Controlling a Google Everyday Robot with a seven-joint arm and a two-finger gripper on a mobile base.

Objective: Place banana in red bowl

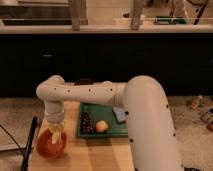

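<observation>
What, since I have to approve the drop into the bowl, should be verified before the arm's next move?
1. The gripper over the red bowl: ok, it hangs above the bowl's inside.
2. The banana at the gripper, within the bowl's outline: ok.
3. Hold on the banana: cannot tell.
4. The red bowl upright on the wooden table: ok.
5. The green tray out of the way: ok, it lies to the side, apart from the bowl.
6. Bowl free of other things: cannot tell, the gripper hides its middle.
</observation>
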